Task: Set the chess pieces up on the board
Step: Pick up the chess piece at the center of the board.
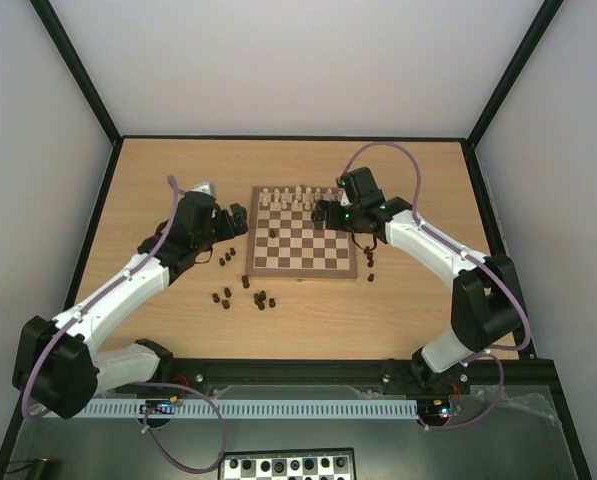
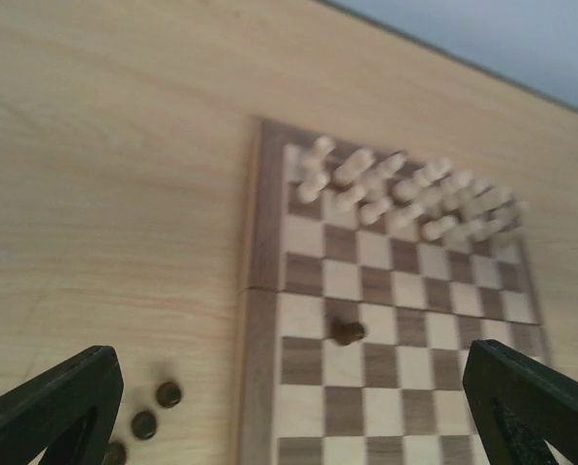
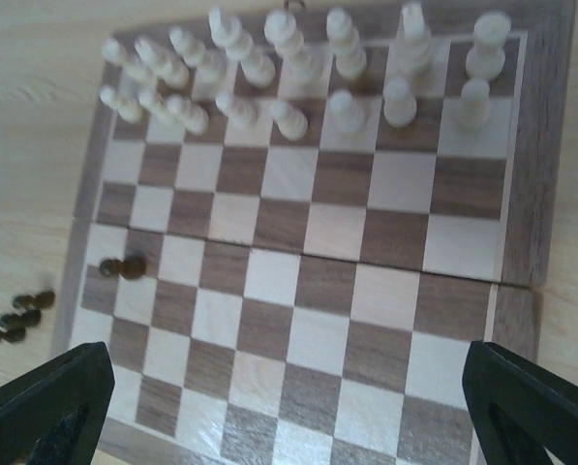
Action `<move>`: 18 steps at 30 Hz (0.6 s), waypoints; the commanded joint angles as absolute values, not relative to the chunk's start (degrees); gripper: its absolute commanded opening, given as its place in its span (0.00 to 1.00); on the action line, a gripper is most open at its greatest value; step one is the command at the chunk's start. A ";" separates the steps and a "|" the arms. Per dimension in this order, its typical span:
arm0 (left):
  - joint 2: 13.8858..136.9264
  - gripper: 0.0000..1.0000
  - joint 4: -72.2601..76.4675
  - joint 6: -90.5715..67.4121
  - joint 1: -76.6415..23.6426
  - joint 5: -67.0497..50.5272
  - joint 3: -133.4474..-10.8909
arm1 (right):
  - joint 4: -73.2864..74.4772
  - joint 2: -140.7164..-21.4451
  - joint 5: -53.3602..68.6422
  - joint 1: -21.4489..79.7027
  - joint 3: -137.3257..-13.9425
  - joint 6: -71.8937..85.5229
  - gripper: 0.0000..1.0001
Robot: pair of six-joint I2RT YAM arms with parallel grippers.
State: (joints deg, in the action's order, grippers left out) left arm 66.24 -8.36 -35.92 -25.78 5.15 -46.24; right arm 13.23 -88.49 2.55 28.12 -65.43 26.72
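One wooden table [image 1: 178, 170], the board [image 1: 304, 250] at its middle. Flanking it, left gripper [image 1: 240, 220] and right gripper [image 1: 323, 213], both spread wide, empty. Crowding the far ranks, pale chessmen [image 1: 296, 196]. Strewn off-board nearby, one on a square, chess pieces [image 1: 260, 299]: light, stiff, prone to roll; pinch mid-body.
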 commanded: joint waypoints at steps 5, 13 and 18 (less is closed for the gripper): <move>72.10 0.99 -21.74 -39.02 -25.49 11.94 -49.23 | 17.18 -83.60 -0.74 29.45 -63.13 25.88 0.99; 63.19 0.90 -24.23 -39.14 -23.88 11.33 -43.82 | 15.85 -78.16 -0.56 30.41 -59.70 26.28 0.99; 63.90 0.58 -25.65 -37.86 -22.85 7.02 -42.68 | 16.72 -77.54 0.00 30.50 -59.63 25.79 0.99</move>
